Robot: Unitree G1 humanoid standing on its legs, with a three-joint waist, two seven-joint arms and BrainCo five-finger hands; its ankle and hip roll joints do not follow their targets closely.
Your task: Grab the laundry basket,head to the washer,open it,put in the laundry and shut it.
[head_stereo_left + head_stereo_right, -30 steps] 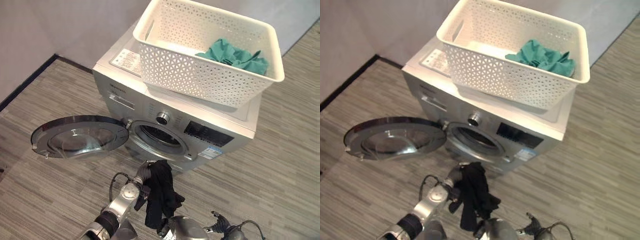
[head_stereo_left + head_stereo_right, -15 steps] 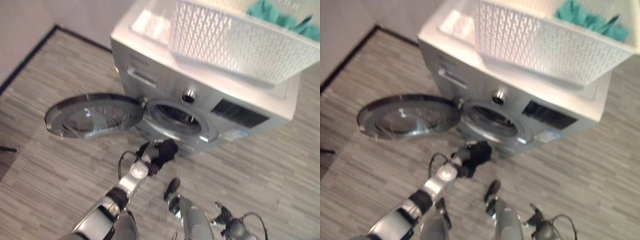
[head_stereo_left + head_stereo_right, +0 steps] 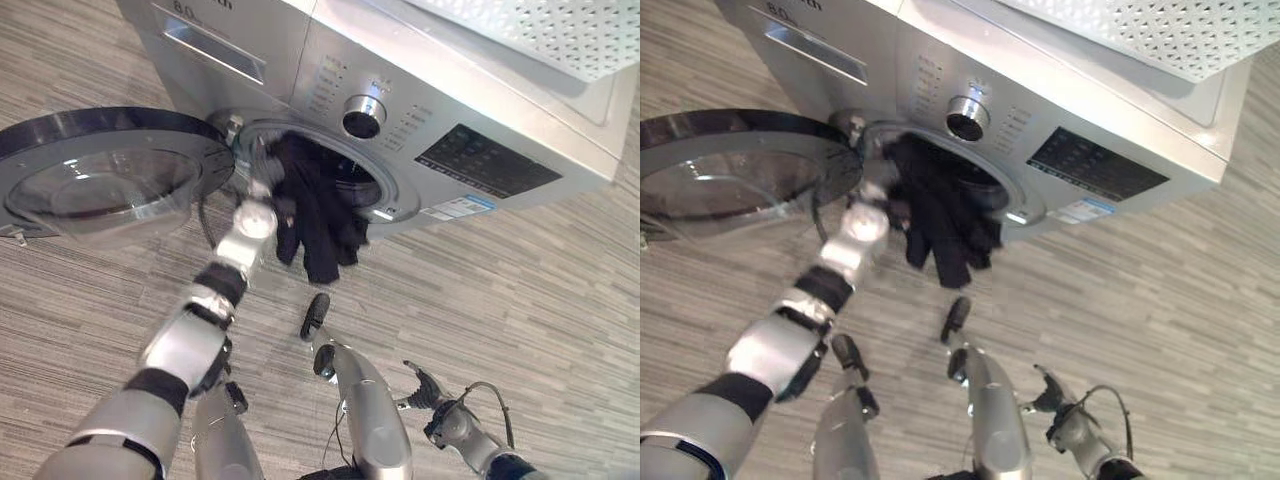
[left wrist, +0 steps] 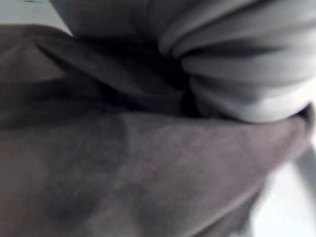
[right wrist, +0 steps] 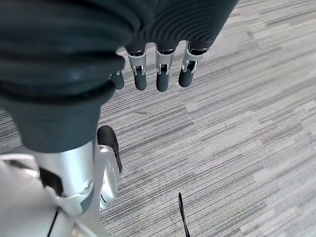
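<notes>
My left hand is up at the rim of the washer's round opening, shut on a black garment. The upper part of the garment lies in the opening and the rest hangs down over the front. Dark cloth lies right against the left wrist camera. The silver washer has its glass door swung wide open to the left. A corner of the white perforated basket sits on the washer's top. My right hand hangs low over the floor, fingers straight, holding nothing.
Grey striped wood-look floor spreads in front of and to the right of the washer. The open door juts out over the floor on the left, close beside my left arm.
The camera has dropped closer to the washer's front. My left hand has carried the black garment from in front of the washer forward into the drum opening.
</notes>
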